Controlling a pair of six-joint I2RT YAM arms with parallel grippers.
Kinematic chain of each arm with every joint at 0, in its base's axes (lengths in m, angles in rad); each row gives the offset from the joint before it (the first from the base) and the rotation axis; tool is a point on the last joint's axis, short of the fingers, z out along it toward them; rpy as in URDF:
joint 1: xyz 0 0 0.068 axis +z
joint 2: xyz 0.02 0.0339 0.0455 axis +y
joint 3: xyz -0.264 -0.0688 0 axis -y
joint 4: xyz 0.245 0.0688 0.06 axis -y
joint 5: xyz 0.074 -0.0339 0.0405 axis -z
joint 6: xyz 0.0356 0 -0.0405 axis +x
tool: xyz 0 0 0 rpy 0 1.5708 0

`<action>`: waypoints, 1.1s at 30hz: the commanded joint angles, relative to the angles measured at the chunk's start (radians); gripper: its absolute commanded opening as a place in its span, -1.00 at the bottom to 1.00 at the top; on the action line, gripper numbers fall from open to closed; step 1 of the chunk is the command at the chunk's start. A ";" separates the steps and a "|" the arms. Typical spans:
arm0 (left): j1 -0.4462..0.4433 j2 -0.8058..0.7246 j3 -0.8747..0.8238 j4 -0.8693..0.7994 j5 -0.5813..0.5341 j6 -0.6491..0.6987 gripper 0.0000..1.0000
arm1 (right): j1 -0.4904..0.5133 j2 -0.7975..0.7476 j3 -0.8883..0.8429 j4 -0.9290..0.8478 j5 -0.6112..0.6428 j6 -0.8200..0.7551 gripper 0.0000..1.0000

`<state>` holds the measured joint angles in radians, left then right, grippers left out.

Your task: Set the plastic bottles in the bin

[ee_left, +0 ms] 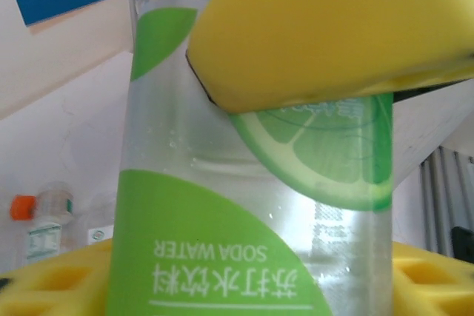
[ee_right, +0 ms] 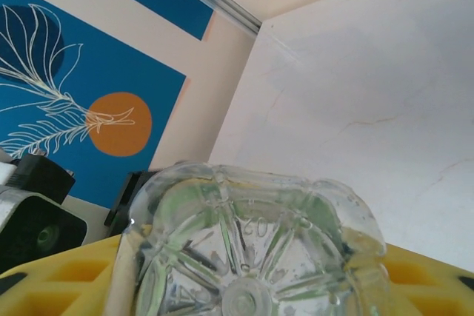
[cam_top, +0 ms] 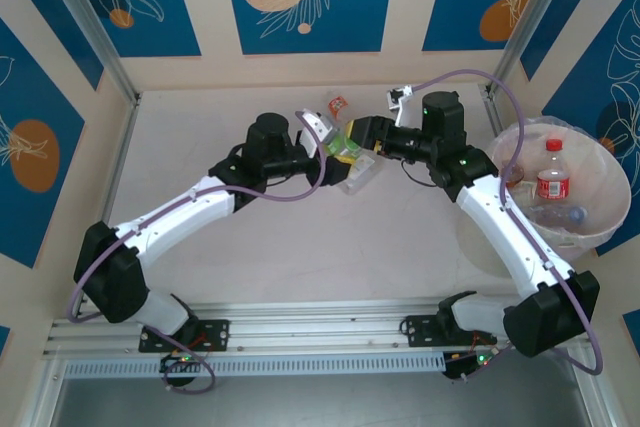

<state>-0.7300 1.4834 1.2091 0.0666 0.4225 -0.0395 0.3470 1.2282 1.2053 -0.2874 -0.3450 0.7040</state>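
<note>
The left hand point(cam_top: 328, 142) is letting go of a green-labelled plastic bottle point(cam_top: 350, 162), which is held above the worktop point(cam_top: 300, 237) towards the middle of its far edge. The right hand point(cam_top: 362, 135) is clamped on the same bottle from the other side, and the bottle's base is seen between its yellow fingers point(ee_right: 59, 279). The bin point(cam_top: 610, 217) is set at the worktop's right edge, with a red-labelled bottle point(cam_top: 552, 175) stood upright inside. An orange-capped bottle point(cam_top: 337, 105) is seen near the far edge.

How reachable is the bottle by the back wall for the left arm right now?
Probably not yet: the left gripper is still letting go of the green-label bottle, with the right gripper on it too. The bottle by the back wall sits just beyond, nothing between.
</note>
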 commanded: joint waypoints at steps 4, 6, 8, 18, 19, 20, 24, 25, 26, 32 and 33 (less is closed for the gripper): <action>-0.008 -0.036 -0.023 0.065 0.051 0.012 1.00 | -0.059 -0.135 0.096 -0.195 0.191 -0.191 -0.02; -0.005 -0.061 -0.080 0.125 -0.002 -0.001 1.00 | -0.084 -0.193 0.138 -0.269 0.304 -0.273 -0.03; -0.005 -0.080 -0.131 0.175 -0.106 -0.022 1.00 | -0.099 -0.245 0.190 -0.359 0.467 -0.365 -0.03; 0.004 -0.096 -0.321 0.296 -0.507 -0.124 1.00 | -0.224 -0.420 0.242 -0.323 1.318 -0.854 -0.01; 0.008 -0.093 -0.327 0.304 -0.515 -0.134 1.00 | -0.255 -0.411 0.216 -0.241 1.395 -0.952 0.00; 0.011 -0.091 -0.331 0.312 -0.524 -0.150 1.00 | -0.309 -0.399 0.195 -0.168 1.446 -1.017 0.01; 0.041 -0.071 -0.328 0.335 -0.531 -0.215 1.00 | -0.520 -0.334 0.257 -0.336 1.374 -0.822 -0.01; 0.047 -0.068 -0.323 0.335 -0.530 -0.231 1.00 | -0.543 -0.317 0.259 -0.357 1.376 -0.811 -0.02; 0.055 -0.065 -0.318 0.335 -0.527 -0.246 1.00 | -0.563 -0.293 0.255 -0.372 1.386 -0.808 -0.02; 0.090 -0.058 -0.303 0.313 -0.512 -0.306 1.00 | -0.696 -0.226 0.137 -0.324 1.375 -0.848 0.07; 0.093 -0.057 -0.300 0.309 -0.510 -0.311 1.00 | -0.716 -0.223 0.129 -0.339 1.341 -0.818 0.06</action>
<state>-0.6506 1.4166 0.8833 0.3595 -0.0803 -0.3008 -0.3195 1.0142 1.3605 -0.6411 1.0019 -0.1280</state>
